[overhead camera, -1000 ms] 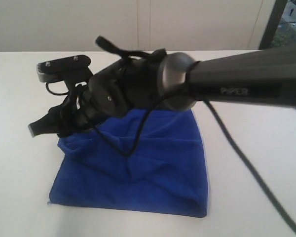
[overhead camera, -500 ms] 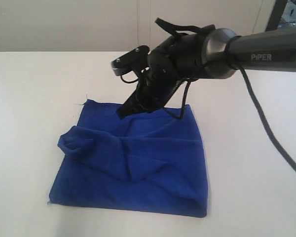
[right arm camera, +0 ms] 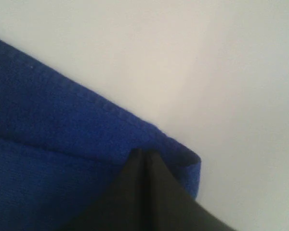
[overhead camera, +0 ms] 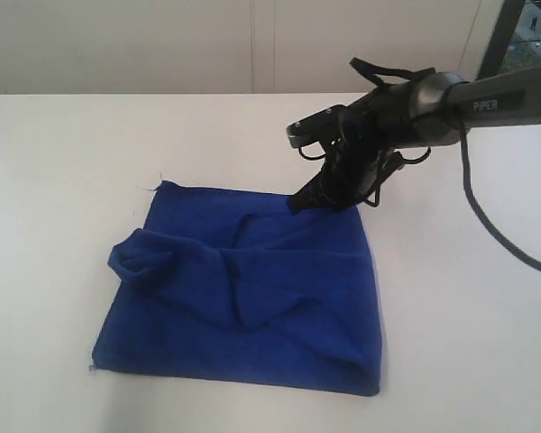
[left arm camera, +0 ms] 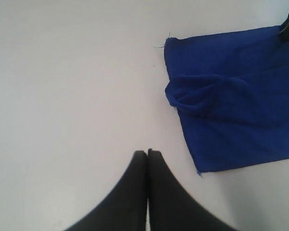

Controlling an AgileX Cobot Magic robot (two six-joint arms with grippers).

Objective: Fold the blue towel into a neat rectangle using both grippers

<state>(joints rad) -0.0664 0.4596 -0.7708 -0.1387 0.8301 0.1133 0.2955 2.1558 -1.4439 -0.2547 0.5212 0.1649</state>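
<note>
Right wrist view: right end effector [right arm camera: 143, 156], pressed together, at a corner of the blue towel [right arm camera: 48, 144].

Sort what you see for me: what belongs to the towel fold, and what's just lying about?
Job:
- blue towel
- right gripper, shut at a towel corner
- left gripper, shut, off to the side of the towel

Just there:
- white table
- wall behind
</note>
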